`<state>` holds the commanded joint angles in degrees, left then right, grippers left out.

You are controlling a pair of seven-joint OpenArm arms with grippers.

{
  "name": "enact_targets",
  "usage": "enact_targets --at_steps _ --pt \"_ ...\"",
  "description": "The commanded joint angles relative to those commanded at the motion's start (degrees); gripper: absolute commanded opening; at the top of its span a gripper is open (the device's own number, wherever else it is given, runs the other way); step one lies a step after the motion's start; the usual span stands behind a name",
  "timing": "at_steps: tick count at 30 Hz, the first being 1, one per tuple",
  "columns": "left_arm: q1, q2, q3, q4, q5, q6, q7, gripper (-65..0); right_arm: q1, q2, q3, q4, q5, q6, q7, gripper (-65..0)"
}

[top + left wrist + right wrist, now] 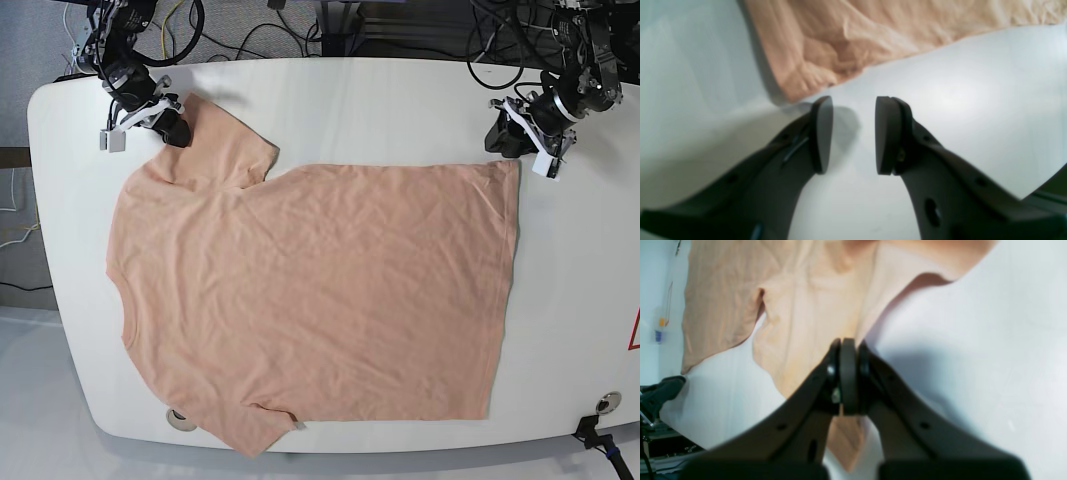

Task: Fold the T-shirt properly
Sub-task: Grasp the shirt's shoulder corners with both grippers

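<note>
I find the T-shirt (310, 300) spread flat across the white bench (400, 100). My right gripper (848, 350) has its fingers closed on the far sleeve's edge. My left gripper (853, 133) sits just beside the shirt's far hem corner, fingers parted, gripping nothing.

The dark left gripper (853, 135) is held low at two o'clock in the base view, its flat pads (886, 135) set clearly apart with nothing between them. The dark right gripper (848, 381) is held at ten o'clock, pads pressed together on a fold of the peach cotton T-shirt (813, 316).
</note>
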<state>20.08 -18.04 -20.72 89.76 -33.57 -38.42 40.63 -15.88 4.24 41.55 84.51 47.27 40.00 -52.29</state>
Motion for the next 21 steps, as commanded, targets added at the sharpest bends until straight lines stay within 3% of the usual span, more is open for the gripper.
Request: enact_targets --at_steps 5,11,21 --pt "-2.53 0.06 -0.88 -0.47 1.92 0.81 -0.47 -44.1 0.07 -0.04 0.11 0.04 -0.28 0.0 0.19 -65.0" --pt "-4.85 0.4 -3.07 -1.45 0.98 6.03 -0.68 -43.5 0.02 0.09 0.18 -0.25 -0.09 0.0 0.2 -65.0" --pt "-8.29 1.69 -4.73 -5.53 0.49 6.2 -0.5 -42.9 -0.11 0.09 0.23 0.04 -0.21 0.0 0.21 -65.0"
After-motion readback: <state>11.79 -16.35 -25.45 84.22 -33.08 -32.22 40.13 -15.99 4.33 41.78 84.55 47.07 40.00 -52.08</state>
